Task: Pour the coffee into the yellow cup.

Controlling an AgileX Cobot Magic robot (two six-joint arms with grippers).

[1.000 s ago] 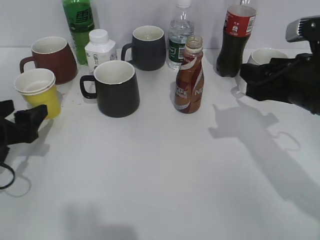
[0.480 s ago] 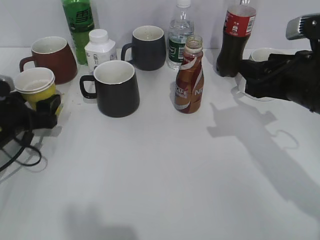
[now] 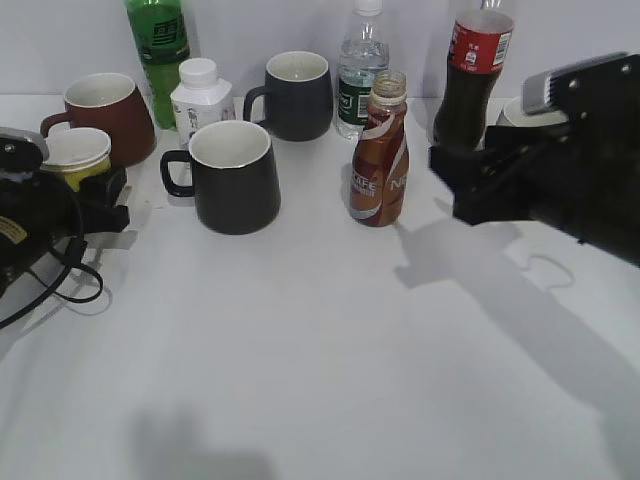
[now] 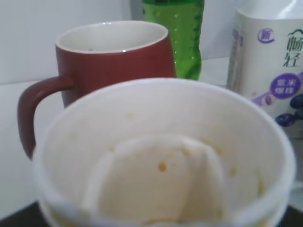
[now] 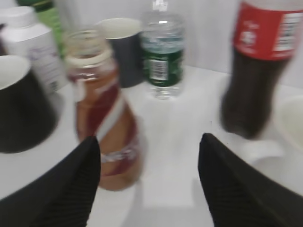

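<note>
The right gripper (image 5: pixel 149 182), jaws spread wide, hangs just right of the coffee (image 3: pixel 380 150), which stands uncapped mid-table toward the back edge, the cola bottle (image 3: pixel 470 75) and a water bottle (image 3: pixel 360 70) behind it. At the left edge, the left gripper (image 3: pixel 100 195) meets the yellow cup (image 3: pixel 78 155); whether it grips cannot be told. A brown-red mug (image 3: pixel 108 115) stands close behind, a black mug (image 3: pixel 235 175) to the right.

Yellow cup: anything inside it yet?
No coffee. The left wrist view shows the yellow cup with a white inside, dry apart from small yellowish specks. Its lowest front wall is hidden by the rim. The coffee bottle stands upright, apart from it.
</note>
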